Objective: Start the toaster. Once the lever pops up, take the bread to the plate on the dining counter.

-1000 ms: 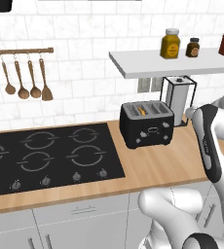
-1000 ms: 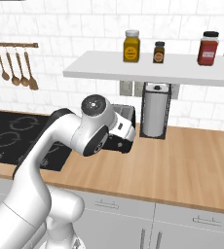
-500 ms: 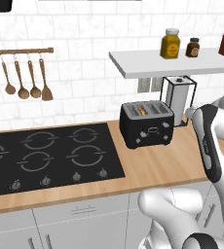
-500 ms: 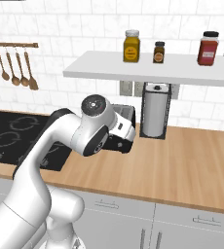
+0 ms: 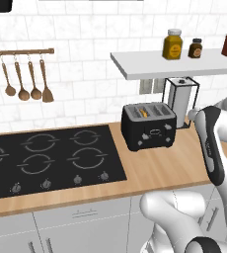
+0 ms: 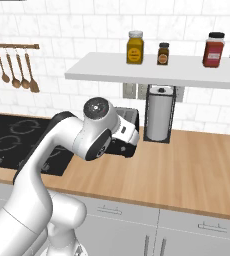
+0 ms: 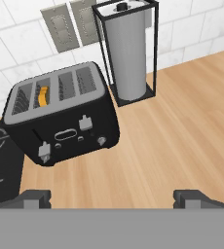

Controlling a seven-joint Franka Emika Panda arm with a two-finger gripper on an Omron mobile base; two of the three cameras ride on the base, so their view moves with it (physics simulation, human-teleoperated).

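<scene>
Left base view: the toaster (image 5: 148,126) sits on the wood counter (image 5: 165,170) just right of the cooktop (image 5: 46,158), bread (image 5: 143,112) poking from a top slot. Right base view: the arm's wrist and hand cover most of the toaster (image 6: 128,131), beside the paper towel holder (image 6: 159,116). Hand view: gripper (image 7: 111,198) spread wide, empty, fingertips (image 7: 35,198) well short of the toaster (image 7: 60,116); bread (image 7: 44,96) sits in the second slot.

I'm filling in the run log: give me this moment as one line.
phase: waiting for toaster to pop up | gripper: open, empty, short of toaster | bread: in slot | levers: left pressed down, right up
</scene>
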